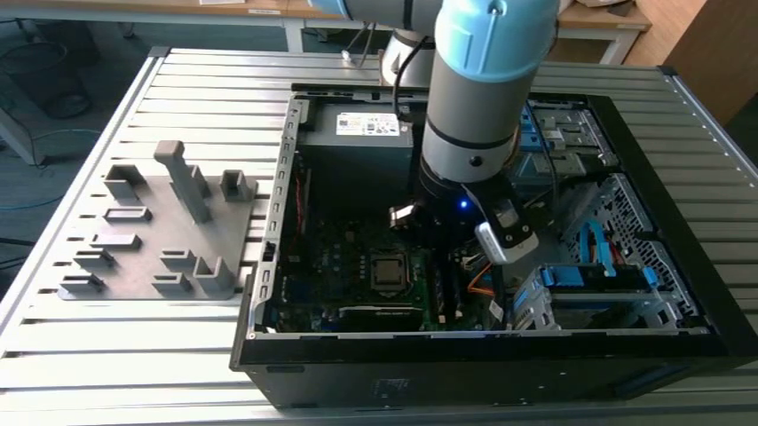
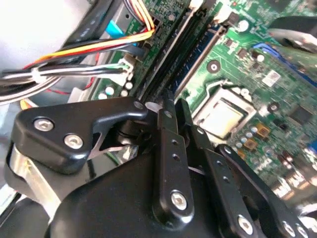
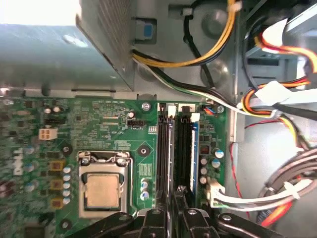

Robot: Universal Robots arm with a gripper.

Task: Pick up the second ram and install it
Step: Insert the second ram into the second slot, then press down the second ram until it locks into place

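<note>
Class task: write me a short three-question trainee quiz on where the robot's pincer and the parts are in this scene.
1. True or false: the pincer is inside the open computer case.
2. Fill in: the grey fixture lies on the exterior view's ____ of the case.
3. In the first wrist view, the pincer is nearest to: A) the memory slots B) the grey fixture C) a keyboard.
Key: 1 true; 2 left; 3 A.
</note>
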